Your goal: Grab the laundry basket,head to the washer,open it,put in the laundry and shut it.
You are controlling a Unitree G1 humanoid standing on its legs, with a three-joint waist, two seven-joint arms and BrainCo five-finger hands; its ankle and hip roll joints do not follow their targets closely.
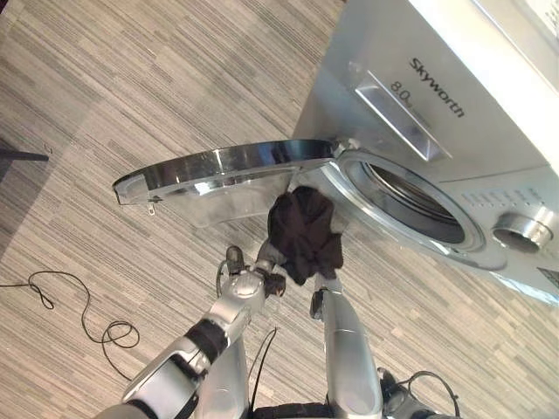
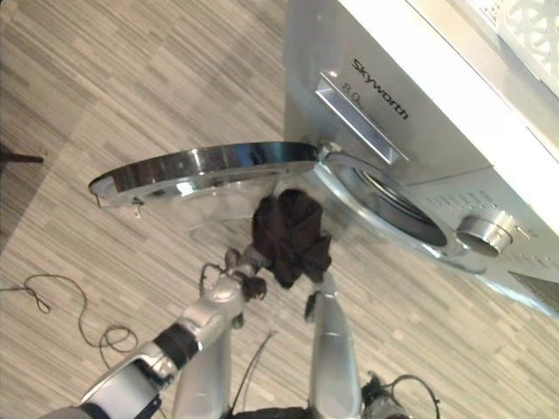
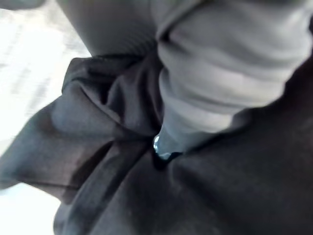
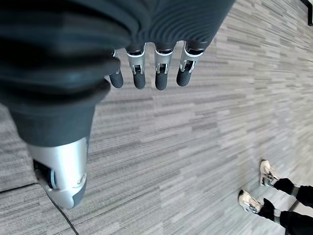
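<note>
The left hand clenches a dark garment just before the washer, beside its swung-open door — ready for loading — while the right hand hangs relaxed, holding nothing.

Grey striped carpet flooring spreads under everything, a person's legs in dark trousers and pale shoes stand well off on it, and a white latticed object sits at one corner.

A crumpled black cloth garment hangs bunched just before the silver front-loading washer, whose round glass door stands swung wide open
</note>
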